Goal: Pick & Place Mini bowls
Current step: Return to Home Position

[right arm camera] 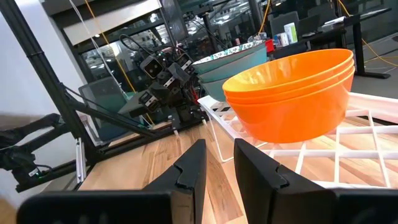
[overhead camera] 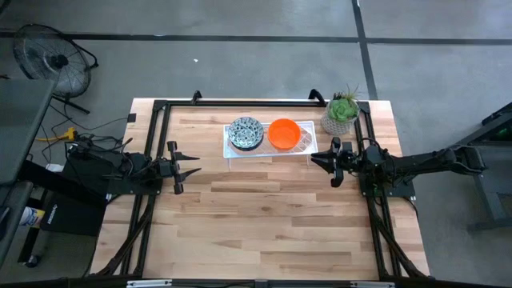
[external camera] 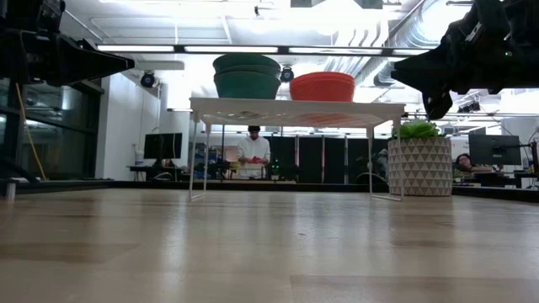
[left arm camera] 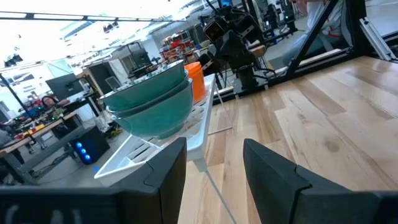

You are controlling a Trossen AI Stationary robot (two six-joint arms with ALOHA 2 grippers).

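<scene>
I'm seeing left gripper (left arm camera: pixel 214 163) and right gripper (right arm camera: pixel 219 155) open, empty. Mini bowls (right arm camera: pixel 289 93) beyond the jaws are looking stiff, slick, suiting rim pinches

Showed matte black throughout; ended in left gripper (overhead camera: pixel 194 164) and right gripper (overhead camera: pixel 314 162), each with two flat, angular fingers (left arm camera: pixel 277 180).

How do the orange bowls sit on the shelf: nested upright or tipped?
Nested upright: the orange bowls sit rims up and level on the white shelf.
</scene>
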